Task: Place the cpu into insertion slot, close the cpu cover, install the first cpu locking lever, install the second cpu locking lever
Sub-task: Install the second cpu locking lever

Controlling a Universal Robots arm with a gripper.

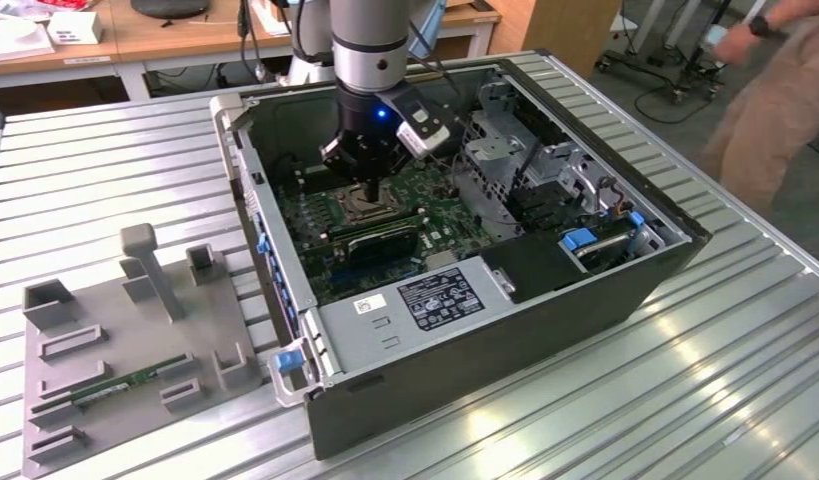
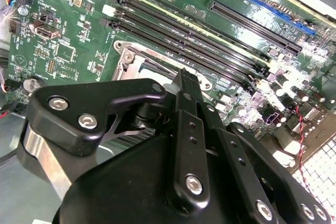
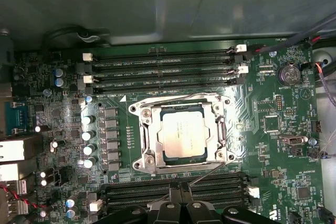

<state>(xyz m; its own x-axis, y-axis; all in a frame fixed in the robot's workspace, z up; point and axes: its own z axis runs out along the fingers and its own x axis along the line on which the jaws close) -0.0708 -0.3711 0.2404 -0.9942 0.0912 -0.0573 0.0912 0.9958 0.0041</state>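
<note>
The cpu [image 3: 181,135], a pale silvery square, lies flat in the socket on the green motherboard. The cpu cover [image 3: 148,136], a silvery frame, lies down around it. A thin wire locking lever [image 3: 207,174] slants from the socket's corner toward my gripper [image 3: 181,206], whose black fingers stand close together at the socket's edge. In the second wrist view the gripper [image 2: 186,80] reaches down just beside the socket [image 2: 137,62]. In the exterior view the gripper [image 1: 369,192] hangs inside the open computer case, right over the socket [image 1: 360,210].
Black memory slots [image 3: 163,66] flank the socket on two sides. The case walls [image 1: 516,335] and a metal drive cage [image 1: 503,150] hem the arm in. A grey fixture [image 1: 102,340] holding a green memory stick [image 1: 116,385] sits at the exterior view's left. A person [image 1: 776,90] stands at its right.
</note>
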